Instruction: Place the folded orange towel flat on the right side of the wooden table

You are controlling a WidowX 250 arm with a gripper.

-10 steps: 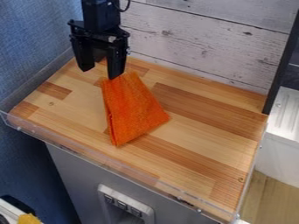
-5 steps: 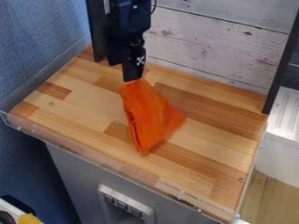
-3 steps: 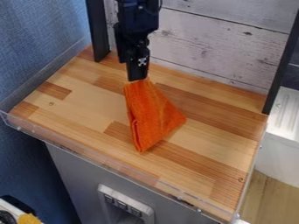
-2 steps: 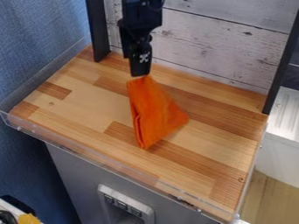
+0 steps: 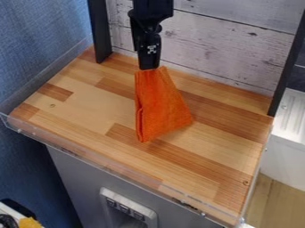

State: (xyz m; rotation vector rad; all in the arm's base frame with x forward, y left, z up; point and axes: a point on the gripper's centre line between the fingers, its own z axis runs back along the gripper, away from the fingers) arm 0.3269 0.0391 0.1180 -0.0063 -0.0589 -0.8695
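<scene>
Cloth (image 5: pixel 159 104), orange and folded, over the counter (image 5: pixel 223 149), about midway across and toward its back. Narrow at the top, spreading wider toward the counter's front. Clamped by that narrow top end in the black hand (image 5: pixel 149 67), pointing down above the counter's back half. Impossible to tell between light contact and a small gap under the lower edge.

Behind the counter, a whitish plank wall (image 5: pixel 223 38); at its back left corner, a dark post (image 5: pixel 99 31); at its back right, another dark post (image 5: pixel 287 67). Along its front edge, a clear rim (image 5: pixel 113 167); to its left, a blue panel (image 5: pixel 35 58).

For good handling, judging from this hold: grip firmly and low enough on the top end to catch all layers, not merely the outer one. Move slowly and evenly, to avoid swinging or twisting the loose lower part. Raise a little before any long sideways shift, to prevent dragging and bunching against the counter. Steer wide of the counter's back wall and posts. For laying down, lower the wide end first, then ease the top after it, and release only near the surface, to prevent crumpling.
</scene>
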